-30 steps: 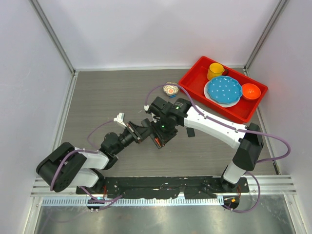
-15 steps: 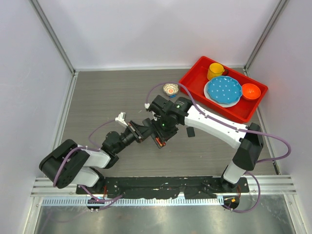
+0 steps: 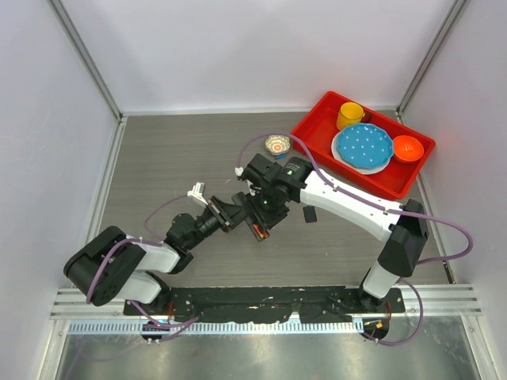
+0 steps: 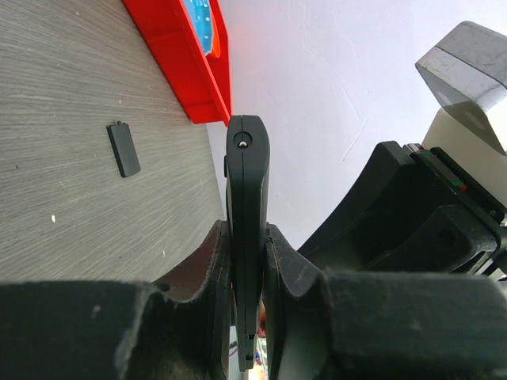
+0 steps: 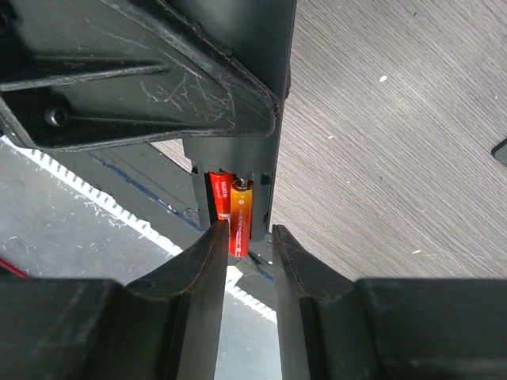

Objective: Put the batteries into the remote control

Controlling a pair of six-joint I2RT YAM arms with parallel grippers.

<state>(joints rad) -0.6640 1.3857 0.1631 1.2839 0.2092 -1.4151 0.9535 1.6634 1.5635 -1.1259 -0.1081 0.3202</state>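
Note:
My left gripper [image 4: 247, 237] is shut on the remote control [image 4: 247, 190], a slim black bar seen edge-on and held above the table. In the right wrist view the remote's recess [image 5: 266, 190] holds a red battery [image 5: 220, 194] and, beside it, an orange battery [image 5: 241, 218] whose lower end sticks out. My right gripper [image 5: 248, 233] is open, its tips just below the orange battery with nothing between them. From above, both grippers meet mid-table at the remote [image 3: 255, 226].
A small black cover [image 4: 123, 149] [image 3: 310, 214] lies flat on the table right of the grippers. A small bowl [image 3: 277, 145] sits behind them. A red tray [image 3: 317, 131] at the back right holds a cup, plate and bowl. A white piece [image 3: 195, 191] to the left is part of my left arm.
Both grippers have shifted very slightly with the remote; the hold on it is unchanged.

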